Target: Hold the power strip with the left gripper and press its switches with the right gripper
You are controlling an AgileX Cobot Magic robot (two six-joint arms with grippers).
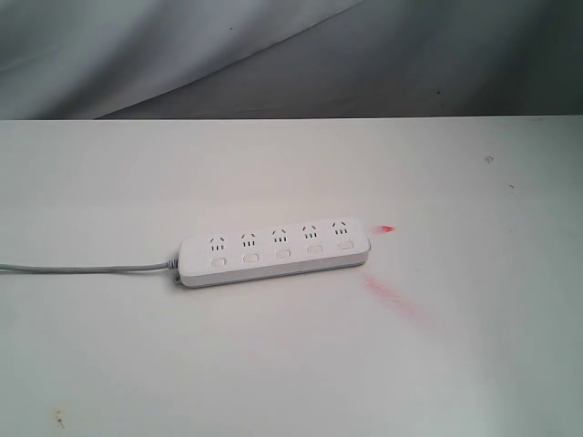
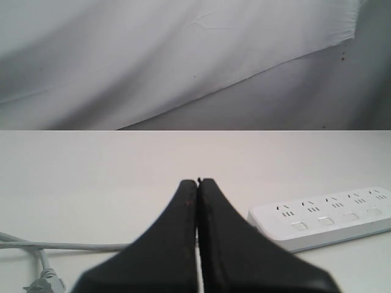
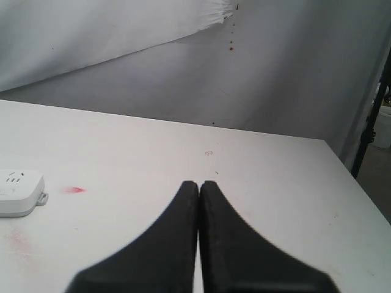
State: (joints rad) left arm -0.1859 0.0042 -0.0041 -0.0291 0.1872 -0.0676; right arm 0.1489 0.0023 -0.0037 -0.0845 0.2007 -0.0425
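left gripper [image 2: 198, 181] clenched empty, right gripper [image 3: 199, 183] likewise | power strip [image 1: 273, 250] untouched | open left, clamp end by cord [image 1: 91, 268], probably clear of switches [image 1: 282, 254]

— Where does the exterior view sit?
— Raised, looking down across the power strip [image 1: 273, 252] toward the cloth backdrop [image 1: 273, 55], at a middling distance.
— And the wrist views?
— Both low over the table [image 1: 137, 364], facing the backdrop: left off the power strip's cord [image 1: 82, 268] end, right past its other end. All three share it.
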